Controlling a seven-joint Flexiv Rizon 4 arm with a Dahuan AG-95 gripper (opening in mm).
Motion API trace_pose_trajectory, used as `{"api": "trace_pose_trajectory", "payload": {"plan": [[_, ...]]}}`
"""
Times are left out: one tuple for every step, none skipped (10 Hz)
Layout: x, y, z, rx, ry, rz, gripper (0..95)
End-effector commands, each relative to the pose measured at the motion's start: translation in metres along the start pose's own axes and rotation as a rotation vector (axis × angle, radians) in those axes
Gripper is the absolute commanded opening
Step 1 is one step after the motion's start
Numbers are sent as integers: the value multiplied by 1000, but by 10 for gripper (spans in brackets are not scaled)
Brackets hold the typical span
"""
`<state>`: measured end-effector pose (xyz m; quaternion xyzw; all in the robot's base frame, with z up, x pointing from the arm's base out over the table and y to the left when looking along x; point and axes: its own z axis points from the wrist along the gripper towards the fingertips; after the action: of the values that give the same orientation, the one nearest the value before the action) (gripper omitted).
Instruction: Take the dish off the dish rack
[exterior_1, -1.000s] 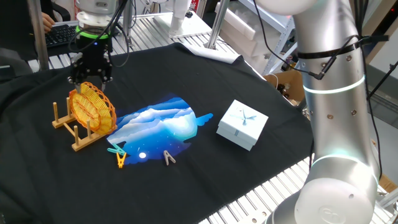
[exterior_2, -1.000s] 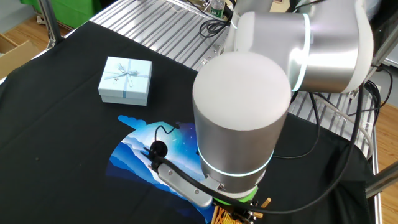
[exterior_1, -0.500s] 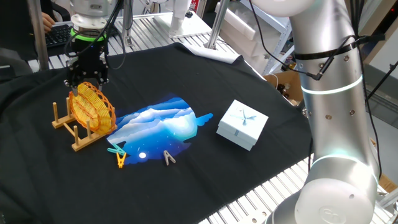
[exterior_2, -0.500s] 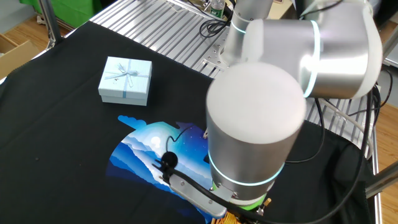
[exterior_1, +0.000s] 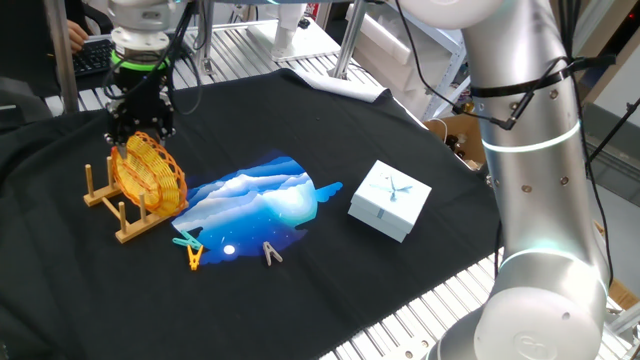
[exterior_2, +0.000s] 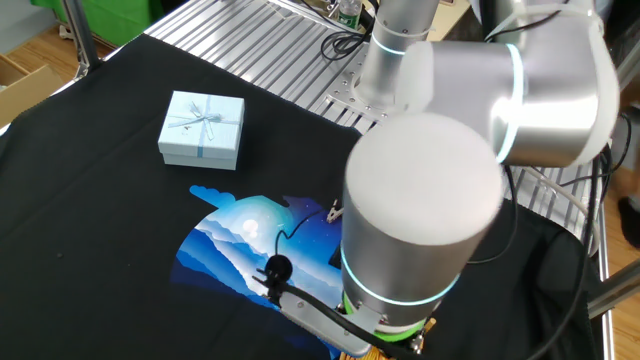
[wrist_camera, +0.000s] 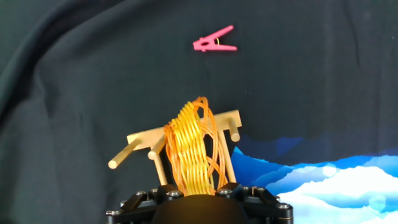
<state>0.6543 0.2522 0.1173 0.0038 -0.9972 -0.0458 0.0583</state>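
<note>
The yellow-orange mesh dish stands on edge between the pegs of the light-wood dish rack at the left of the black cloth. My gripper hangs straight above it, jaws open, with the fingers either side of the dish's top rim. In the hand view the dish shows edge-on in the rack, rising between the black fingers at the bottom edge; the fingertips are hidden. In the other fixed view the arm hides the dish and rack.
A blue-and-white mat lies right of the rack. A pale blue gift box sits further right. Clothes pegs lie at the mat's near edge, and a pink peg beyond the rack.
My gripper has barely moved above the dish. The dish and the rack have not moved.
</note>
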Motion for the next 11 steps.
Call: {"api": "trace_pose_trajectory", "payload": {"plan": [[3, -3, 2, 3, -1, 0, 570], [5, -3, 3, 7, 3, -1, 570], [7, -3, 4, 9, 9, -5, 380], [7, -3, 4, 12, 8, -12, 380], [7, -3, 3, 19, 5, -22, 0], [7, -3, 3, 19, 2, -25, 0], [7, -3, 3, 22, 2, -24, 0], [7, -3, 3, 27, 7, -27, 0], [7, -3, 2, 29, 13, -28, 0], [7, -3, 2, 39, 18, -25, 0], [7, -3, 2, 38, 19, -23, 0]]}}
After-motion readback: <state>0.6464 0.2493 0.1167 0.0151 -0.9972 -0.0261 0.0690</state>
